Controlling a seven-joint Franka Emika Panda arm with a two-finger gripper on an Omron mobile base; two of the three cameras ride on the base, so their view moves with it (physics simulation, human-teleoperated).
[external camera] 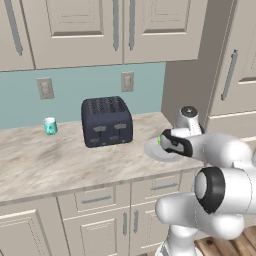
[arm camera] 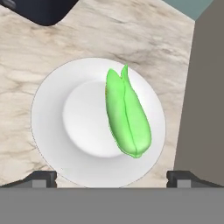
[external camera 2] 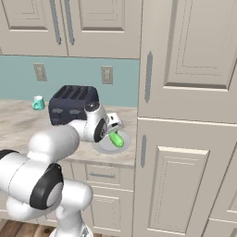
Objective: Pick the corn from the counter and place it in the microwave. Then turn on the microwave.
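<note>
Pick-up stage: the wide-open, empty gripper (arm camera: 112,177) hovers above the corn (arm camera: 127,114) — lying on a white plate (arm camera: 52,131) on the counter (arm camera: 39,57), toward three o'clock — next, likely descend and close.

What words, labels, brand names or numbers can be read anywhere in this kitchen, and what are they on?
None can be read in any of the three views.
The dark toaster: plain front, no brand or lettering.
The small teal cup: pale band, too small and blurred to tell if it carries print.
The wall outlets: blank plates.
The white plate, the corn, the counter and the cabinet doors: no markings.
</note>
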